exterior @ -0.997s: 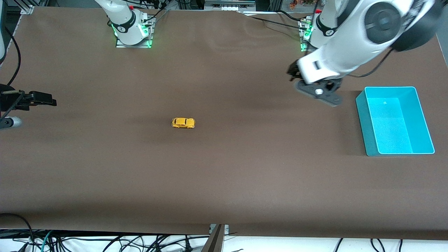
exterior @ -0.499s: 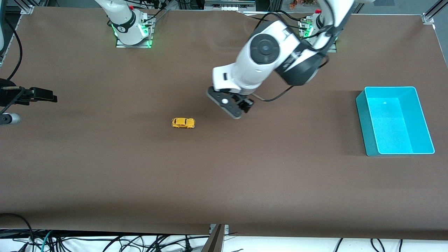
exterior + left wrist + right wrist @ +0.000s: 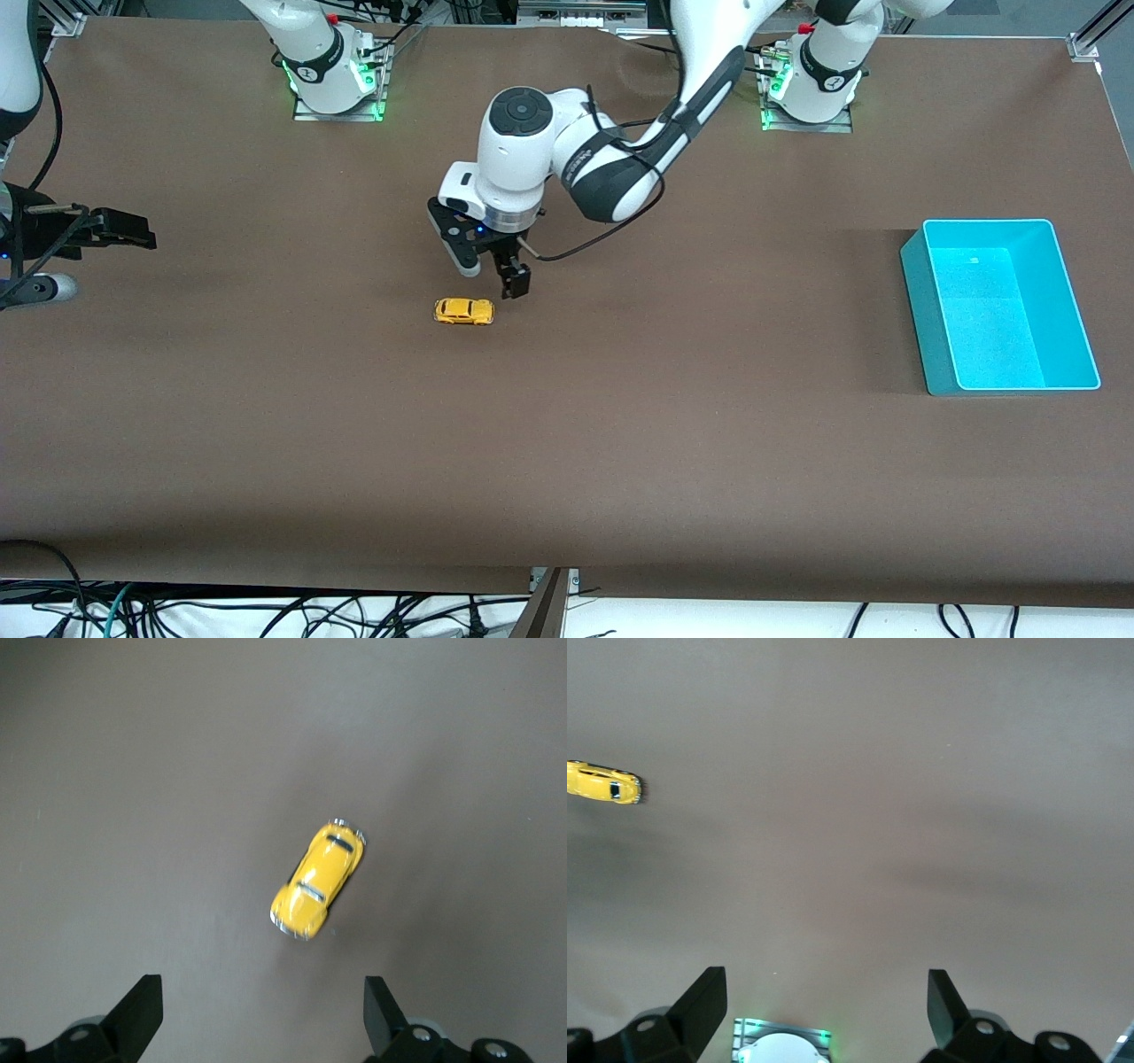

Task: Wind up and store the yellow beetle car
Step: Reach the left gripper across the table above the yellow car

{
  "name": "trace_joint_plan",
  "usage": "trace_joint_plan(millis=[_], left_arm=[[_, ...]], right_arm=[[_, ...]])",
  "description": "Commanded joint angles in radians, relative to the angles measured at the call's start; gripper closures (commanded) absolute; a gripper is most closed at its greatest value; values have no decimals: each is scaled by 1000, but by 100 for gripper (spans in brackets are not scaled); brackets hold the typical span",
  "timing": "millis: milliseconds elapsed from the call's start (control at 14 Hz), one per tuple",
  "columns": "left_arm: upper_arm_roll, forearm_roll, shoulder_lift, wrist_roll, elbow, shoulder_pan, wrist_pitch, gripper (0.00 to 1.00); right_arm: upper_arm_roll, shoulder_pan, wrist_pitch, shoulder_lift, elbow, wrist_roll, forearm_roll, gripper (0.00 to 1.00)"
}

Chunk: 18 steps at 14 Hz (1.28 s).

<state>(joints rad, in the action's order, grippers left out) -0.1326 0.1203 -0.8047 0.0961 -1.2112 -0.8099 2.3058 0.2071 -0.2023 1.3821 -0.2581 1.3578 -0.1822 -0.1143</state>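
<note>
Two arms share one wide table (image 3: 266, 425), its brown covering running almost edge to edge in the front view, faintly rippled near the bases. Metal framing shows past the table's edge by the bases, and a tangle of dark cables (image 3: 221, 611) lies on pale floor below the edge nearest the camera. The yellow beetle car (image 3: 463, 311) sits on the bare covering around mid-table, somewhat toward the right arm's end. The left gripper (image 3: 496, 276) hangs well above the table and the car, touching nothing, fingers spread. The turquoise bin (image 3: 930, 319) stands well apart at the left arm's end of the table, with nothing in it. The right gripper (image 3: 111, 232) waits at the table's edge at the right arm's end.

From the left wrist view, the car (image 3: 317, 879) lies on plain brown covering ahead of the dark fingers (image 3: 140, 1014), which stand wide apart with only table between them.

From the right wrist view, the fingers (image 3: 704, 1005) are likewise spread over bare brown table, the car (image 3: 604, 783) small and well apart near the picture's edge, and a green-lit base plate (image 3: 780, 1043) shows between them.
</note>
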Motion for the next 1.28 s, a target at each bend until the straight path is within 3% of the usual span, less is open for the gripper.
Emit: trace_joint_plan(millis=[0,214,427,783,1211], left_arm=[[94,21,-92,43,90,-99,96,0],[145,21,-171,48,110,-141,188,0],[165,19,-237,42,162,-166,195,0],[179,16,-309,40,226,-195,230,0],[197,13,-360,33,231,-192,279,0]], right_arm=[[6,41,-17,36,-8,15,-62,0],[-2,43,20,69,-6,18,-59,0],[-18,43,118,97,0,15,-59,0],[-14,43,111,125,26,35,-51,0],[-15,43,57,167,75,181,21,0]])
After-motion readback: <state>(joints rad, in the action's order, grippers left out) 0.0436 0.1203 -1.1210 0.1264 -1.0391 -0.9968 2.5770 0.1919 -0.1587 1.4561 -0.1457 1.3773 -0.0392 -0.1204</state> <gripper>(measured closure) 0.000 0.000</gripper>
